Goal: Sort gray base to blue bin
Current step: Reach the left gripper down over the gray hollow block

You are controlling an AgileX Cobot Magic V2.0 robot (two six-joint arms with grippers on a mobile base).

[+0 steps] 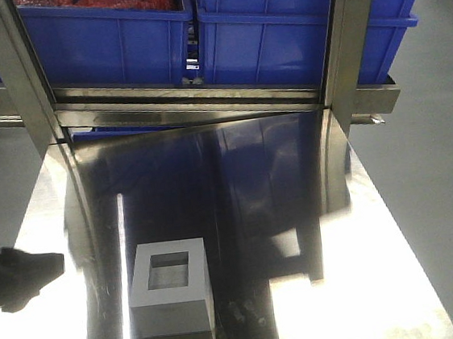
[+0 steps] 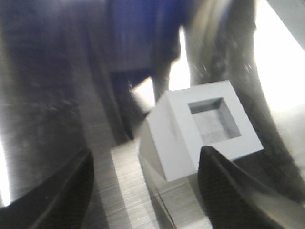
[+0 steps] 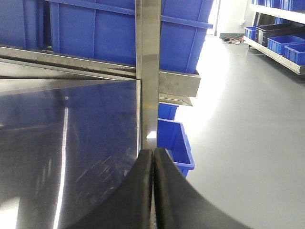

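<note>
My left fingers [image 2: 71, 191] are spread wide open with nothing in them. In the left wrist view one dark tip sits in the lower left and the other in the lower right. The gray base [image 2: 200, 129] shows between and just beyond them, with its square recess facing up. That view is pretty blurry, so I can't tell from it how near the right-hand tip is to the block's corner. In the front view those fingers are only a dark shape cut off at the left edge, clearly apart from the gray base [image 1: 170, 287]. The base stands in the lower middle of the shiny table [image 1: 252, 183].

My right fingers [image 3: 138, 191] are pressed flat together, holding nothing, at the bottom of the right wrist view. They're at the table's edge, right in front of a steel post [image 3: 147, 71].

Further out, the blue bin [image 1: 301, 32] sits in the upper right of the front view, behind a steel frame [image 1: 22, 77] whose crossbar runs between it and the block. Another blue tote [image 1: 107, 36] beside it in the upper left has something red inside, mostly cropped off. A smaller blue crate [image 3: 174, 143] sits low on the gray floor [image 3: 248, 119] past the table's edge.
</note>
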